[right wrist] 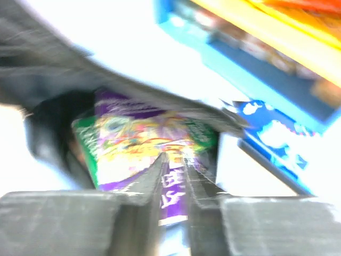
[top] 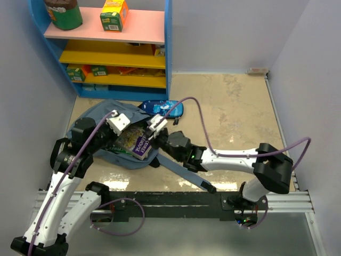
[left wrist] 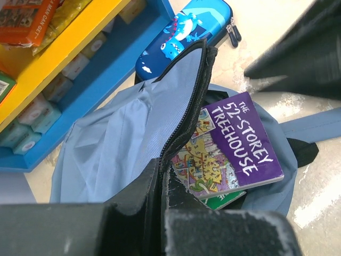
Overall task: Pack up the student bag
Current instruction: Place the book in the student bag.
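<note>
The slate-blue student bag (top: 101, 114) lies open on the floor in front of the shelf. My left gripper (top: 118, 121) is shut on the zipper edge of its flap (left wrist: 181, 106) and holds the opening up. A purple "52-Storey Treehouse" book (left wrist: 234, 141) lies half inside the bag on top of a green book (left wrist: 226, 200); it also shows in the top view (top: 139, 145). My right gripper (top: 154, 126) hovers just above the book's far end, jaws a narrow gap apart with nothing between them. The right wrist view is blurred and shows the purple book (right wrist: 133, 133) beyond the fingers (right wrist: 154, 181).
A glossy dark-blue pencil case (top: 162, 108) lies just behind the bag, against the blue shelf unit (top: 168, 64). The shelves hold boxes and a jar. A bag strap (top: 186, 173) runs toward the near rail under my right arm. Walls close in on both sides.
</note>
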{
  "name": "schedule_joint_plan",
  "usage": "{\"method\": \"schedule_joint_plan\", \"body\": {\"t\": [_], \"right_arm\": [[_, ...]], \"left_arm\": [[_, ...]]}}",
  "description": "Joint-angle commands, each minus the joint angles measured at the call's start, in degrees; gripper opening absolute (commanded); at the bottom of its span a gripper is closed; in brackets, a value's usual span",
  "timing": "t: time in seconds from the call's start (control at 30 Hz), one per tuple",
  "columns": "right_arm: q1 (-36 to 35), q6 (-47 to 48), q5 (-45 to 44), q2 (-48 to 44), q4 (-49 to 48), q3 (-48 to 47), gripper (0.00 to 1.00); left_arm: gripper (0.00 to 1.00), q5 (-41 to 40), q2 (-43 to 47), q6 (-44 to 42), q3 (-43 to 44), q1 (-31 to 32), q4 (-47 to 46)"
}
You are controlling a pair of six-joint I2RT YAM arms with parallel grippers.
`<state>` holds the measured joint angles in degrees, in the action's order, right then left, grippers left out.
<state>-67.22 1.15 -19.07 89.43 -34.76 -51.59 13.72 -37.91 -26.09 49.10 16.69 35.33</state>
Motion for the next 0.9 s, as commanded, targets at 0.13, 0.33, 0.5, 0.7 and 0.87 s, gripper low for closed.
{"method": "schedule_joint_plan", "body": {"t": [0.13,0.33,0.5,0.7,0.87], "right_arm": [[8.0,-19.4,-3.8,-0.2,2.3,6.6,0.0],[9.6,-21.1,-0.4,8.5,5.1,1.9,0.0],[9.6,-21.8,2.9,13.0,5.2,-2.8,0.0],[9.5,-23.1,8.2,19.1,4.8,-9.4,0.0],[8.6,-25.0,11.5,22.3,2.8,-13.4,0.0]], "left_arm": [[0.0,2.6,-0.3,1.4,2.5,0.5,-4.7],[0.0,3.0,-0.8,1.4,2.9,0.5,-4.7],[0.0,3.1,-1.1,1.4,3.4,0.5,-4.8],[0.0,3.9,-1.2,1.6,3.6,0.5,-5.0],[0.0,3.9,-0.9,1.7,3.7,0.5,-5.0]]}}
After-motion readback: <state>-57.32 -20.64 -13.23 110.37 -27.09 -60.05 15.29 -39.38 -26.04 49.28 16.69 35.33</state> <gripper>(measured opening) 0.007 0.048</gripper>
